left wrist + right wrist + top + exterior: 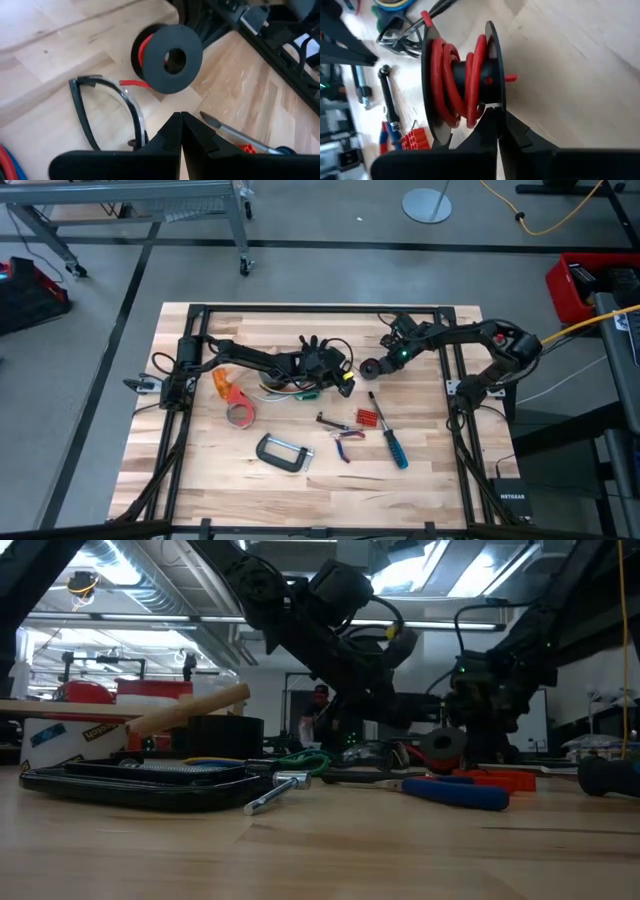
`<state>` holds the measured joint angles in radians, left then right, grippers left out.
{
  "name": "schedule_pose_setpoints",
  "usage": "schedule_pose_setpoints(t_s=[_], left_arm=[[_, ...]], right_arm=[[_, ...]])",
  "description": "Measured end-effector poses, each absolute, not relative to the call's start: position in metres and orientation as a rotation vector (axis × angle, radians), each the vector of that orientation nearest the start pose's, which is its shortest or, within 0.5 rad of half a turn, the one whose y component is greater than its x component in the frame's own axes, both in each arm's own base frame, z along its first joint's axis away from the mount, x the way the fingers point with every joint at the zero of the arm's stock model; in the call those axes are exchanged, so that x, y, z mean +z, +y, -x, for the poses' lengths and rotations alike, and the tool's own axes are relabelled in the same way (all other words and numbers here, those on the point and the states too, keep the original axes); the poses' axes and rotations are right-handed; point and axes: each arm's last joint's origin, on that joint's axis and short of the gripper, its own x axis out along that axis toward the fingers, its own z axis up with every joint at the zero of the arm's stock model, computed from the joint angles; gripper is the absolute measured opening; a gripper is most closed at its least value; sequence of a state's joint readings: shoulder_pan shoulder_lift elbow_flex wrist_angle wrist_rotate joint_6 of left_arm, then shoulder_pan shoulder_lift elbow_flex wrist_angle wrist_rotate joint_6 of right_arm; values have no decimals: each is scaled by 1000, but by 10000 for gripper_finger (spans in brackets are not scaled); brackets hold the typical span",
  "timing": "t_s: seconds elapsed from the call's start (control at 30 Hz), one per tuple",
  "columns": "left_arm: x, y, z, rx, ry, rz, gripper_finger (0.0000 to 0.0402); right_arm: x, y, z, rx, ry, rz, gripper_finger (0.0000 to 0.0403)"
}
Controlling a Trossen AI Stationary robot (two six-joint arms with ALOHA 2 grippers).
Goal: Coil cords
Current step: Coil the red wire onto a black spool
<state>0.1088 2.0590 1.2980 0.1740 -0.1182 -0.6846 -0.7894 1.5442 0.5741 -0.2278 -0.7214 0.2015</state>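
I see the red cord point(451, 82) wound on a black spool point(371, 367) near the table's point(440, 480) far middle (a loose red end sticks out). My right gripper point(496, 112), fingers pressed together, touches the spool's rim. My left gripper point(180, 119), also closed and empty, hovers just beside it.

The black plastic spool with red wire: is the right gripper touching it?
Touching. In the right wrist view, the right gripper has its shut fingertips against a flange of the black spool wound with red wire.
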Motion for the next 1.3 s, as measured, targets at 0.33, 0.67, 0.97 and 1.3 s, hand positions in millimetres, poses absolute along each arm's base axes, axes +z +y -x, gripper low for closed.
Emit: schedule_pose_setpoints(t_s=[0.33,0.67,0.97,1.3], left_arm=[[157,49,-440,409,502,651,1],[157,50,-439,413,505,651,1],[156,50,-439,410,512,626,1],[150,50,-434,436,592,619,1]], right_arm=[[94,-156,-176,-116,887,-1131,1],[95,-161,-180,-182,902,-1083,42],[95,-162,-179,-211,911,-1059,93],[95,-162,-179,-202,910,-1070,129]])
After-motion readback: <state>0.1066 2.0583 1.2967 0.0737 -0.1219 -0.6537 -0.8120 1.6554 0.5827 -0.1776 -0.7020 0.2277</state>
